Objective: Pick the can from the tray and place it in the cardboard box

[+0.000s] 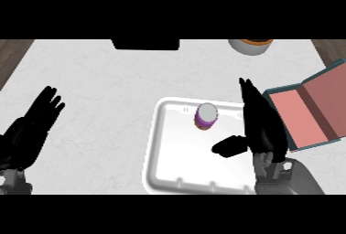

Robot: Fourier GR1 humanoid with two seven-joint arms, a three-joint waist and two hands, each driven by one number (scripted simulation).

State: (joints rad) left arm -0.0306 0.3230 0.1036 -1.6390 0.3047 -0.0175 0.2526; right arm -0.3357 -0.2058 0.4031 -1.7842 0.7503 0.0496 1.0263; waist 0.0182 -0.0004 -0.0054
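On tray point(162, 151): upright purple can point(206, 116), silver lid.

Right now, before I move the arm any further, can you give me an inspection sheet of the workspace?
Surface: pale marbled counter, wood-toned strips at the far corners.
Job's things: purple can with a pale lid, upright in the white tray, toward its far side; cardboard box open, pink inside, right of the tray.
Clutter: black object at the far edge; a round pale container with an orange-brown top, also at the far edge.
Robot hands: right robot hand open over the tray's right rim, thumb toward the can, not touching it; left robot hand open, resting at the left.
Cables: nothing seen.
Surroundings: nothing seen beyond the counter.
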